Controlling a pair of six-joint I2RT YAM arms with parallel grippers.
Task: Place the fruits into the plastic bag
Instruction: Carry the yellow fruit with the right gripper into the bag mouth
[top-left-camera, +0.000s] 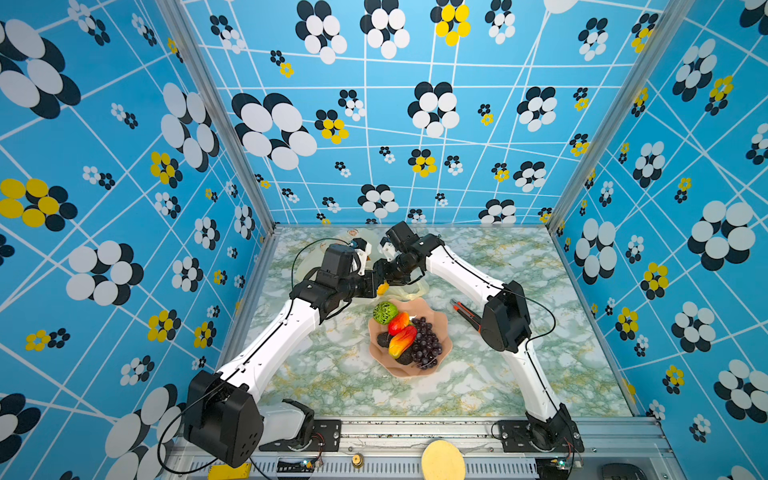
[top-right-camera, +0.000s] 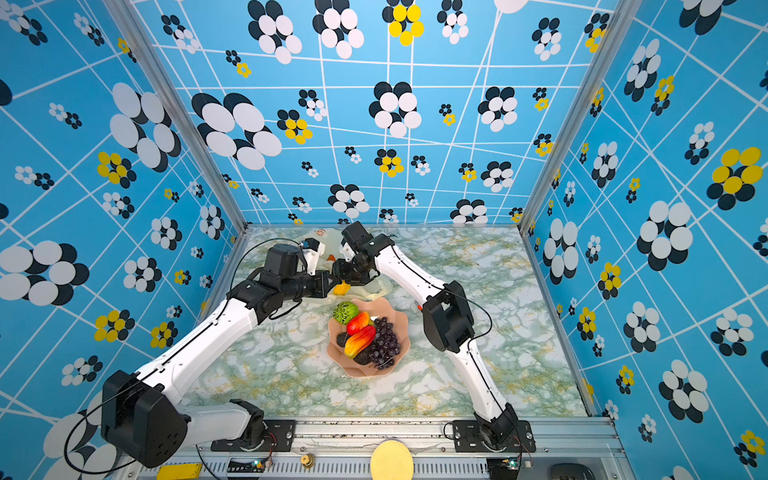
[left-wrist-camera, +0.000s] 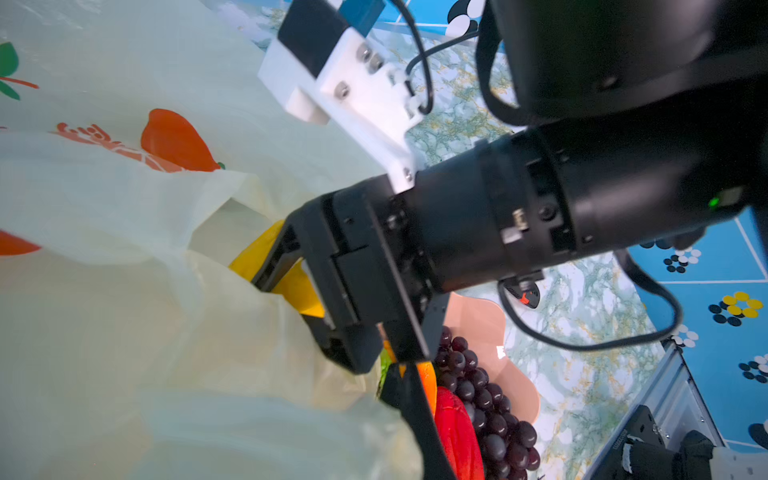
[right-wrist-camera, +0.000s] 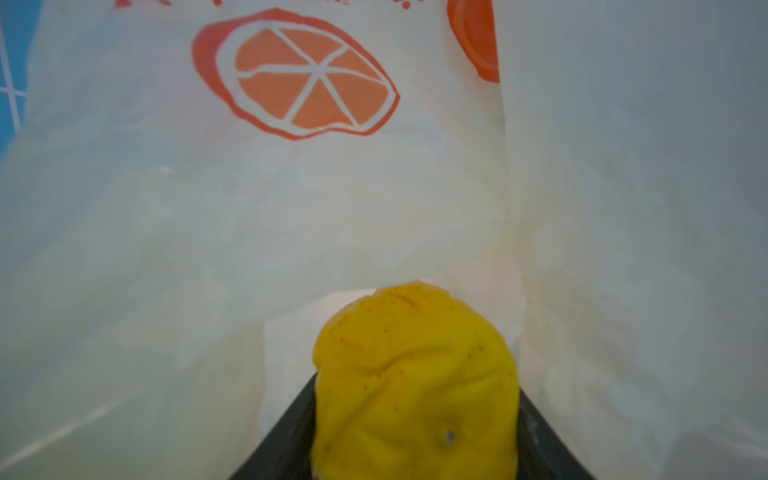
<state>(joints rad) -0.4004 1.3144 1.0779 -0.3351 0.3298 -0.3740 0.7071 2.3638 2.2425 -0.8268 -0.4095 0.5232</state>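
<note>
Holding the rim of the plastic bag (left-wrist-camera: 124, 208) in the clenched left claw (top-left-camera: 366, 272), judging by the lifted film, to keep the mouth gaping. Poised at that mouth with the lemon (right-wrist-camera: 415, 374) grasped in the right claw (left-wrist-camera: 297, 291). Waiting in the pink scalloped dish (top-left-camera: 444, 332): green ball (top-left-camera: 385, 312), red-orange fruit, mango (top-left-camera: 402, 341), grapes (top-left-camera: 428, 345).
</note>
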